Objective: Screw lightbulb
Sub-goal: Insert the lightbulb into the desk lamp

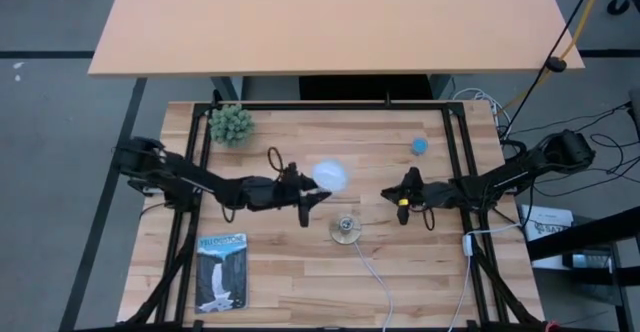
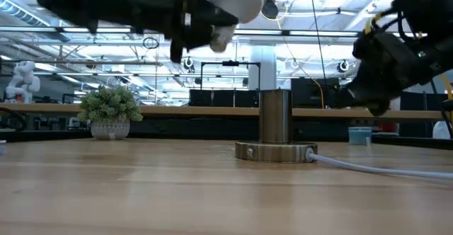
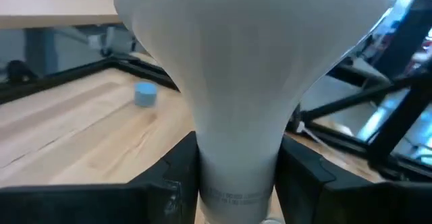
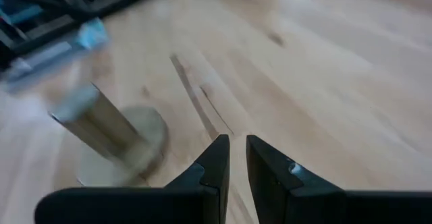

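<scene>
Two claws up off surface (image 1: 300, 272). Left claw (image 1: 312, 192) pinching lightbulb (image 1: 331, 176) by narrow neck, centre of high view, above and left of socket (image 1: 346, 230), likely for carrying over. Right claw (image 1: 403, 198), fingers nearly pressed together, empty, is moving, right of socket.

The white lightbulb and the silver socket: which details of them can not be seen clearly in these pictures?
- Grey screw base of the white cone-shaped lightbulb: left wrist view, cut off by the bottom edge between the left pincer fingers.
- Opening of the silvery metal socket: low view, seen from the side only.
- Socket: right wrist view, blurred, beyond the right pincer.
- Socket thread: high view, too small.
</scene>
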